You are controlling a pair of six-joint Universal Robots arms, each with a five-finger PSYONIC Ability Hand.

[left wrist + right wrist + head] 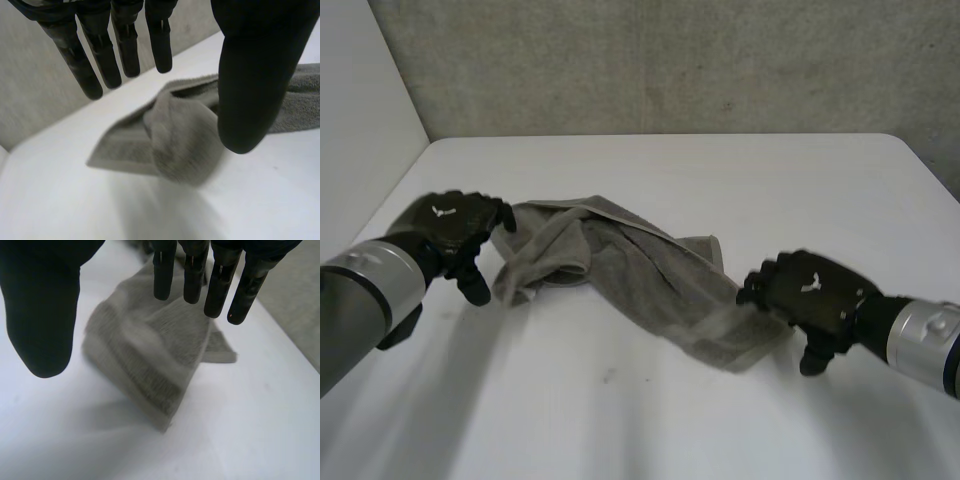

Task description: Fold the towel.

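Grey towel [630,270] lies bunched in a loose rope on the white desk [720,180]. It runs diagonally from far-left to near-right and is folded over on itself, with creases all over.

Left hand [455,228] is just beside the towel's left end. In the left wrist view its fingers [107,60] are straight and spread away from the thumb [255,75], holding nothing. The towel's rolled end [180,140] sits under the palm. Can't tell if anything touches it.

Right hand [812,292] is at the towel's near-right corner. In the right wrist view its fingers [192,270] are straight with the thumb [40,305] wide apart, and nothing is gripped. The banded hem of the towel [150,355] lies below the fingertips. Contact is unclear there too.

Room to move:
- There is a wide bare stretch of desk between the towel and the far edge.
- There is another bare stretch on the near side, between the two arms.
- The desk's left edge runs close beside the left arm.
- The right edge is well clear of the right hand.
- The far edge butts against a grey concrete wall [670,60].
- The far-right corner of the desk is rounded.
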